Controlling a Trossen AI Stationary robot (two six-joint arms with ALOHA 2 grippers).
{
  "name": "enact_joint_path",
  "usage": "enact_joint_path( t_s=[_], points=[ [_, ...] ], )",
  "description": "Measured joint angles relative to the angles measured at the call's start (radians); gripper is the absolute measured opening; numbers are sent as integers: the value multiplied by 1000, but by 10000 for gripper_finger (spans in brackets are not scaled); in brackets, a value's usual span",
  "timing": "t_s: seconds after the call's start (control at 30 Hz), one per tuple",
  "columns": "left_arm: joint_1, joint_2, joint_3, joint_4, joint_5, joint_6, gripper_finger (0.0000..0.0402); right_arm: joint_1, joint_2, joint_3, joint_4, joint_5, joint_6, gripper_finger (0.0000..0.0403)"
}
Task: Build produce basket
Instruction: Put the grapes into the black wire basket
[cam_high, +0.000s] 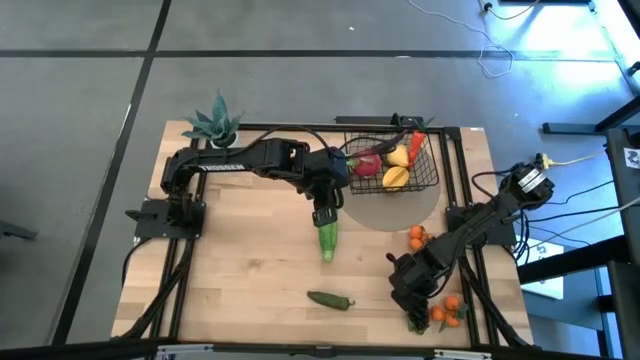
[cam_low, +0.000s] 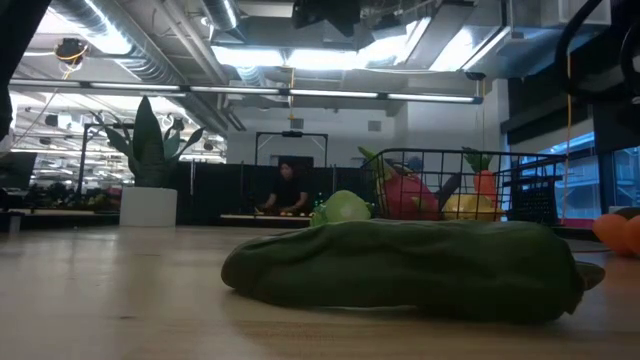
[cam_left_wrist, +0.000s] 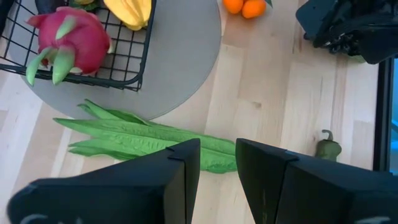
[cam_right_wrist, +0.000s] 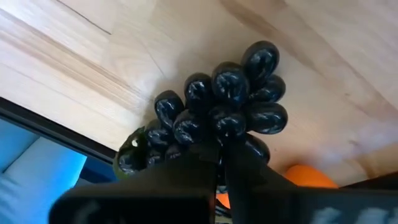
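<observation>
I see the wooden counter (cam_high: 250, 260) with the black wire basket (cam_high: 425, 175) on a grey round mat (cam_high: 400, 210) at its far right, already holding a pink dragon fruit (cam_high: 367, 165), a carrot and yellow fruit. My left claw (cam_left_wrist: 217, 163) sits over the corn (cam_high: 328, 240) mid-counter, fingers narrowly parted well above its husk. My right claw (cam_right_wrist: 219, 163) is clenched on the dark grapes (cam_right_wrist: 227, 106) at the near right edge, beside oranges (cam_high: 450, 310). A green pepper (cam_high: 330, 299) lies alone up front.
</observation>
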Motion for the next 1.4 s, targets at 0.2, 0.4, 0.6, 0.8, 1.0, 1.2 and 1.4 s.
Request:
enact_joint_path(
  t_s=[0.2,0.4,0.6,0.8,1.0,1.2,1.4],
  points=[
    [0,0,0,0,0,21,90,-1,-37,37,-46,20,-17,2],
    [0,0,0,0,0,26,90,-1,-58,147,-161,19,-59,1],
    [0,0,0,0,0,47,90,-6,-59,323,-436,40,-107,0],
    [-7,0,0,0,-2,52,90,-46,-59,538,-799,200,-149,0],
    [-8,0,0,5,-4,51,90,-151,-95,658,-913,454,-272,0],
    [-8,0,0,28,-4,36,90,-320,-145,665,-931,618,-473,0],
    [-7,0,0,31,-4,16,90,-498,-205,665,-930,722,-703,0]
  ],
)
